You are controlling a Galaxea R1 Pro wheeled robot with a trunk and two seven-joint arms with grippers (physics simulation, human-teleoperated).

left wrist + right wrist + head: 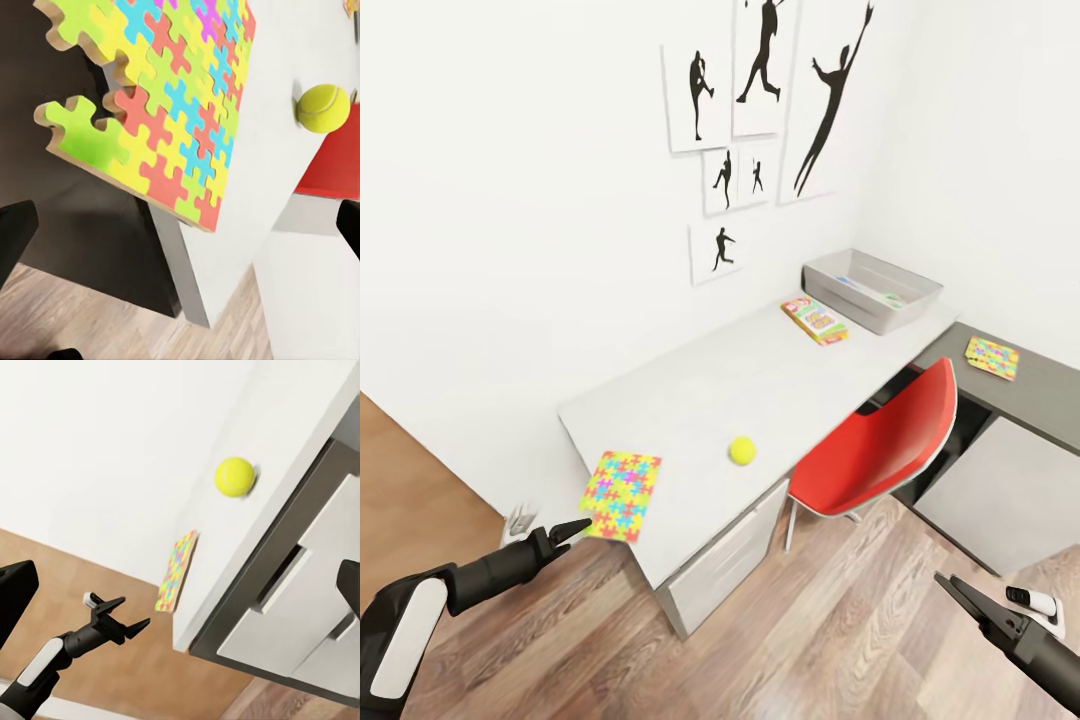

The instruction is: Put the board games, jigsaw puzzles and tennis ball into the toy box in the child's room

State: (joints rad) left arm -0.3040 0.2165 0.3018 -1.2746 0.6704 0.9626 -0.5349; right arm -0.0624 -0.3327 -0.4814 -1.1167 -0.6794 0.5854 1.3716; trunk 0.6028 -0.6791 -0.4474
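Hovering left gripper just short of puzzle overhanging table edge, fingers apart, empty. Ball sitting beyond it. Right gripper hanging open, well clear.

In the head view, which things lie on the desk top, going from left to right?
Jigsaw puzzle → tennis ball → board game → toy box → second puzzle.
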